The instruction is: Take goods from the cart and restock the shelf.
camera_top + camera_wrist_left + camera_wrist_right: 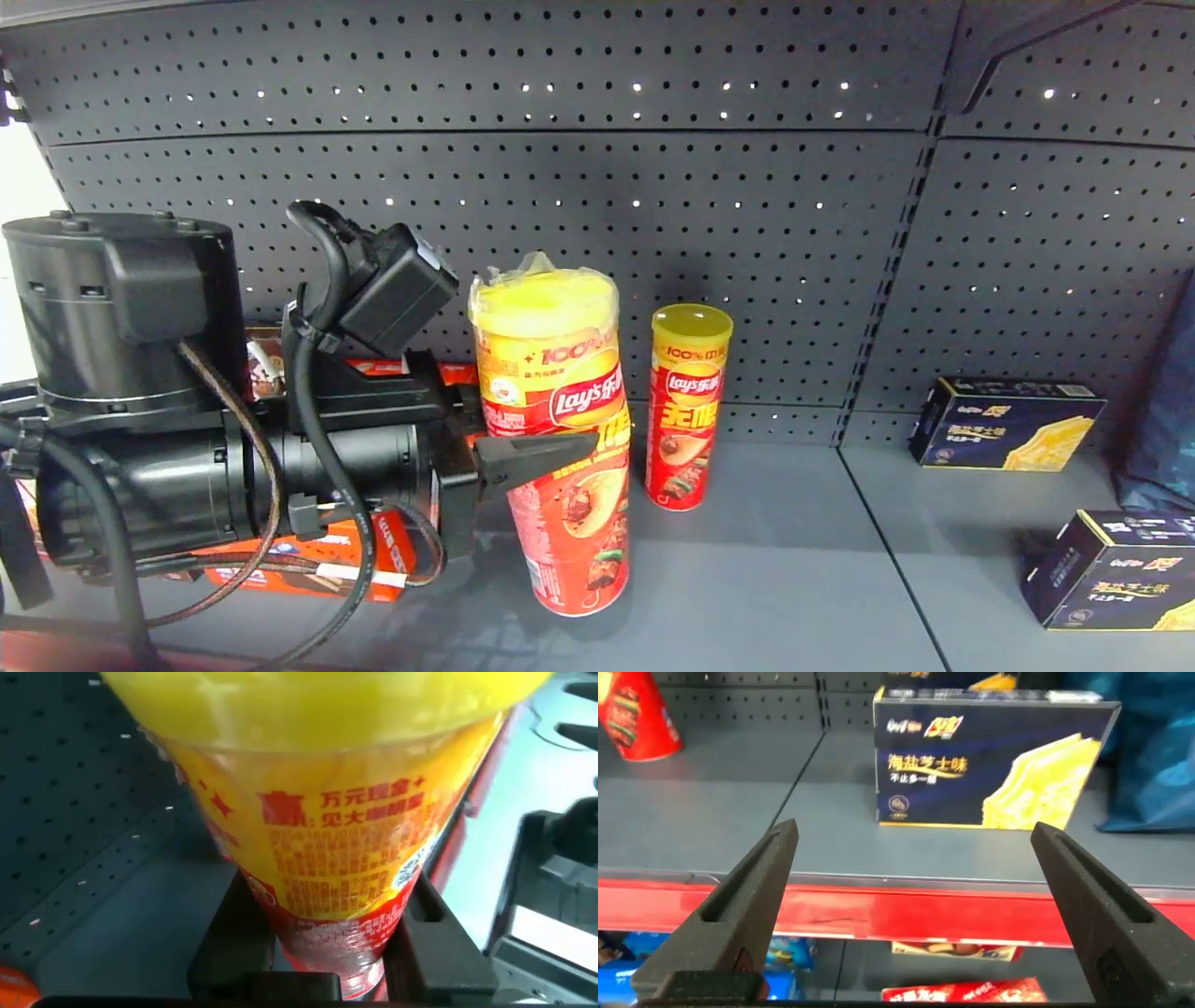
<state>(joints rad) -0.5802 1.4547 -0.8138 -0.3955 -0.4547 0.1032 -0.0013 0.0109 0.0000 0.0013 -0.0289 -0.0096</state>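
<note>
Head view | my left jaws clenched on tall chip can [551, 373], just beside small can [688, 411] | right jaws released | seat base flat on shelf [794, 560] before letting go

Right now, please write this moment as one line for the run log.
left gripper: shut on tall red-and-yellow chip can | can: beside small red chip can | right gripper: open, facing dark blue cardboard box

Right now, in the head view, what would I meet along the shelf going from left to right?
The left end effector → large chip can in its grip → small chip can → rear navy box → front navy box.
</note>
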